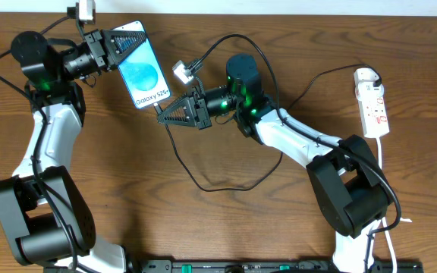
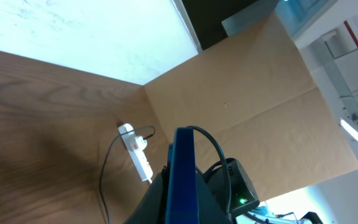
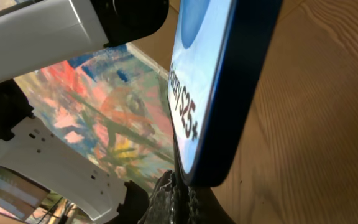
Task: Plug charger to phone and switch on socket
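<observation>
Phone [image 1: 146,76] is held screen-up above the far left of the table [image 1: 226,227]. Its far end is clamped between the fingers of the left gripper [image 1: 131,38], and its blue screen and white "Galaxy S25+" strip face the overhead camera. The right gripper [image 1: 160,116] is at the phone's near end with its fingers pressed together. The charger [image 1: 203,187] comes out from under those fingertips. It drops in a wide black loop toward the near side, then climbs right to the far end of the socket [image 1: 375,106]. The socket lies well apart at the right edge, with its white cord [image 1: 384,152] trailing nearward.

A small white camera [image 1: 182,70] on a black cable sits just right of the phone, on the right wrist. The right arm's black body covers part of the charger's run.

The charger's tip shows past the closed fingers, right at the phone's port, but it cannot be told whether it has entered the port. The right wrist view is filled by the phone's dark rim and part of the lettering. The fingers there are only a dark blur at the bottom edge. From the left wrist the phone is an edge-on blue sliver, with the socket small beyond it and a brown cardboard sheet [image 2: 260,93] behind. The socket's red marks are too small to read.
</observation>
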Robot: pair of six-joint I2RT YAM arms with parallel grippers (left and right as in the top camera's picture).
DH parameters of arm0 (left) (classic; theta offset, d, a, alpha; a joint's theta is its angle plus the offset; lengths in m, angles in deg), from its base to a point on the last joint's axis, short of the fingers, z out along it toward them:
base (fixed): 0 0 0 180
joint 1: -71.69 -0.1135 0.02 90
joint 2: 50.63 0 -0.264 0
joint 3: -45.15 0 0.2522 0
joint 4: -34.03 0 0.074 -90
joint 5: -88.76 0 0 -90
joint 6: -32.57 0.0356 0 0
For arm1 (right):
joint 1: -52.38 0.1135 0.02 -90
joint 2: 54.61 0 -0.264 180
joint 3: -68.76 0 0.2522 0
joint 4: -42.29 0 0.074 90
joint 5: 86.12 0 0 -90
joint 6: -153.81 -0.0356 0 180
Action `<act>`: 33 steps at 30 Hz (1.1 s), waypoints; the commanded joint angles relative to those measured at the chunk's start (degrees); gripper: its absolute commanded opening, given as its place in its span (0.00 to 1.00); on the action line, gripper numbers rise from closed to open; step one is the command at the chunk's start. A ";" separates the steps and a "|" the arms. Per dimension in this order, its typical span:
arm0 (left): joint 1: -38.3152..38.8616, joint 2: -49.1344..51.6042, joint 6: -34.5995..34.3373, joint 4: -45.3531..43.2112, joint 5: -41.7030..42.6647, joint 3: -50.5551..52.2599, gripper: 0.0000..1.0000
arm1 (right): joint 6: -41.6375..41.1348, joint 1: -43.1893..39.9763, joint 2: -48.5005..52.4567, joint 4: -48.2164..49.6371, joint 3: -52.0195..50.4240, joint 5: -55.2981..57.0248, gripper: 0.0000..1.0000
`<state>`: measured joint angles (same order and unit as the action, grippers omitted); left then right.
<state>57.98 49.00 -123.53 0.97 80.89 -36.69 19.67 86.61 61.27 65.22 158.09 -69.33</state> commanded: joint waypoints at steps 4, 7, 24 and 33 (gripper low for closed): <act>0.28 -1.27 0.76 -0.42 4.15 -0.72 0.07 | -1.09 -1.03 0.70 0.42 0.24 4.74 0.01; 0.31 -1.27 0.72 -0.39 5.64 -0.72 0.07 | -1.09 -1.03 0.70 0.44 0.24 5.18 0.01; 0.94 -1.27 0.81 0.44 5.92 -0.66 0.07 | -2.84 -0.76 0.70 4.28 0.24 5.84 0.01; 0.94 -1.27 0.96 0.44 5.95 -0.61 0.07 | -5.16 -0.76 0.70 4.28 0.24 8.98 0.01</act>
<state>57.98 49.00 -123.16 1.34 81.10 -36.71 15.82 86.64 61.29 68.52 157.59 -68.83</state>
